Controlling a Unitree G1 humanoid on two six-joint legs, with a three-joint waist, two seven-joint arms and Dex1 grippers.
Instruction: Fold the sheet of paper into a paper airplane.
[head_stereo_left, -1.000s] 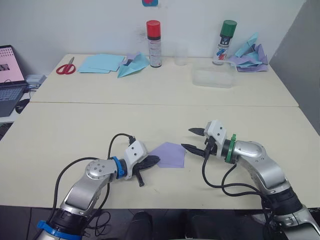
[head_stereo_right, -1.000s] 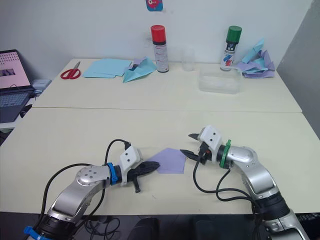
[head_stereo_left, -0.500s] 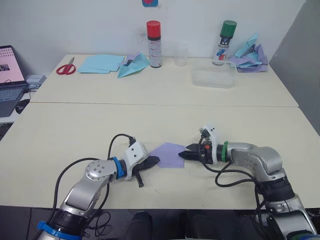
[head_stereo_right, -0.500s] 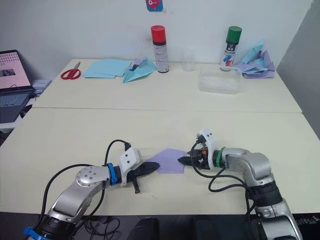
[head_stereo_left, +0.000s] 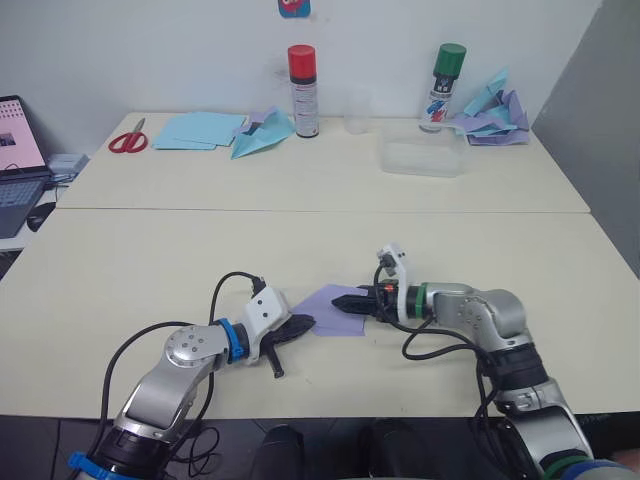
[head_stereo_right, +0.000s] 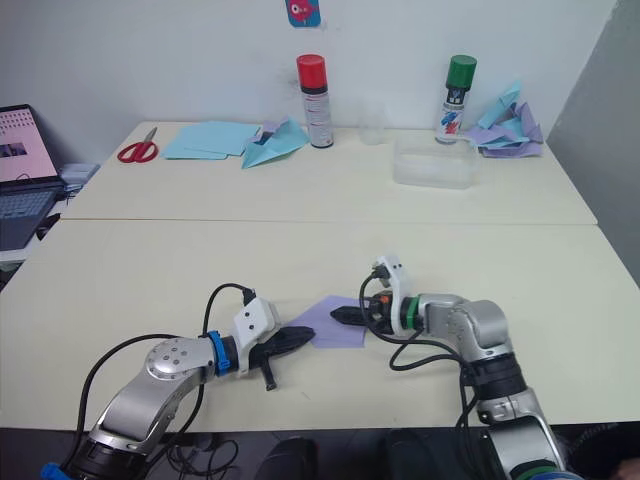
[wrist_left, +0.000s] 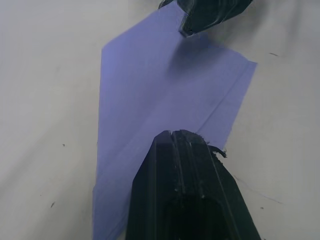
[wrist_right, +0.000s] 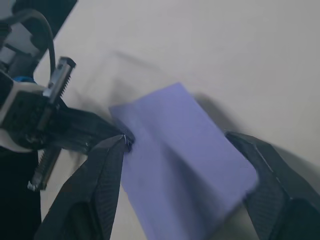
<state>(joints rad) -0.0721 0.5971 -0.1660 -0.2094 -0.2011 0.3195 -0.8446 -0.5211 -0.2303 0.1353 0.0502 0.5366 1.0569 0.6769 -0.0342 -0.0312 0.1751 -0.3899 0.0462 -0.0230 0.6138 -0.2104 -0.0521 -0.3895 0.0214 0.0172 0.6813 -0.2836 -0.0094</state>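
Barely started, I'd say: the sheet of paper (head_stereo_left: 336, 301) lies almost flat on the tabletop (head_stereo_left: 150, 260) between my arms, left fingers (wrist_left: 180, 165) closed pinning its near corner, right fingers (wrist_right: 100, 175) spread wide over it, most folds still ahead.

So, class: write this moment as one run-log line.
left gripper: shut, on sheet of paper edge | right gripper: open, straddling sheet | sheet: flat on table, not yet an airplane
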